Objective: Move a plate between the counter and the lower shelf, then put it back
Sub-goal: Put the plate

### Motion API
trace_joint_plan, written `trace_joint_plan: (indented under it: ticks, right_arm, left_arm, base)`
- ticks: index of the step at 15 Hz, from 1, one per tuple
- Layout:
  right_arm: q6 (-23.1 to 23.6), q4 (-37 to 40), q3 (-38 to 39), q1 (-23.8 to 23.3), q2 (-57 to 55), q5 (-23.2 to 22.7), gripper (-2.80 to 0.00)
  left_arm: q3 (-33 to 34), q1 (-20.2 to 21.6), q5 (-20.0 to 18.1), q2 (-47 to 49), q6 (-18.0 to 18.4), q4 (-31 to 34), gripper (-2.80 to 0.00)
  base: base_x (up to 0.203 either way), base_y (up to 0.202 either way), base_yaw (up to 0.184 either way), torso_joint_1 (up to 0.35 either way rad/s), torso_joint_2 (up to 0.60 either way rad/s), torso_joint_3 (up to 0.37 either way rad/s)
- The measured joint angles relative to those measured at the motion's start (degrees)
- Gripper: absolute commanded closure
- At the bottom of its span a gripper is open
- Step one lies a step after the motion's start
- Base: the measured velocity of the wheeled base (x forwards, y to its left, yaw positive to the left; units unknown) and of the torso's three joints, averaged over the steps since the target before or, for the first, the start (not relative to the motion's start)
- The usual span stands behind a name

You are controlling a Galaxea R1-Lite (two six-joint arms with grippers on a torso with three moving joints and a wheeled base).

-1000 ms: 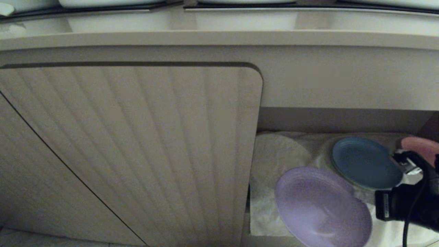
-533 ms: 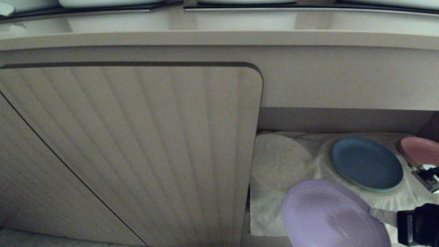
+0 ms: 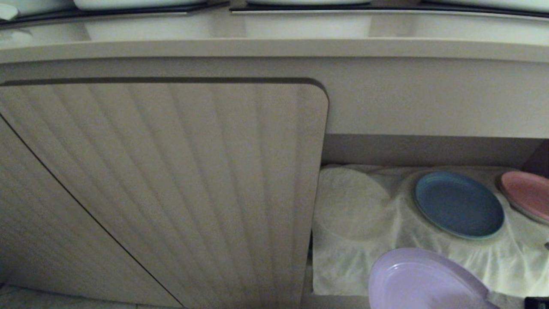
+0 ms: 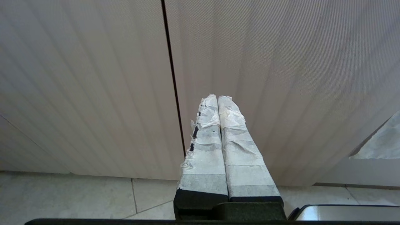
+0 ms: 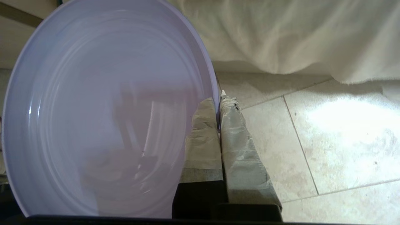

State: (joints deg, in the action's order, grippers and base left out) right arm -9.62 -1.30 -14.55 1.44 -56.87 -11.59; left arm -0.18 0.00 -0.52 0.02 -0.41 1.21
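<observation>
Right hand [image 5: 218,103] clamped tight, both tape-wrapped fingers [image 5: 203,137] pressed together, pinching a thin rim edge between the tips. In head view only a dark sliver of the right arm shows at the bottom right corner. Left hand [image 4: 217,99] closed on nothing, taped fingers [image 4: 237,140] side by side and touching, pointing straight ahead, arm parked.

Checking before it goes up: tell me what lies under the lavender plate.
Under the lavender plate, pinched at its rim by the right end effector, the right wrist view shows tiled floor beside it. Whatever lies directly beneath is hidden by the plate.
</observation>
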Motion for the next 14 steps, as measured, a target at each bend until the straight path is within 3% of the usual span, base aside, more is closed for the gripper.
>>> trace_joint_plan:
  ticks: [4,14]
  right_arm:
    - [-1.37,4.33,0.38,-0.36,4.06,0.00,0.00]
    - [-2.32,4.55,0.41,-0.29,6.92,-0.04,0.00]
  left_arm:
    - [0.00,0.00,0.01,0.00,0.00,0.02,0.00]
    - [0.00,0.00,0.01,0.00,0.00,0.02,0.00]
  base:
    - [0.000,0.000,0.000,0.000,0.00,0.000]
    - [0.000,0.000,0.000,0.000,0.00,0.000]
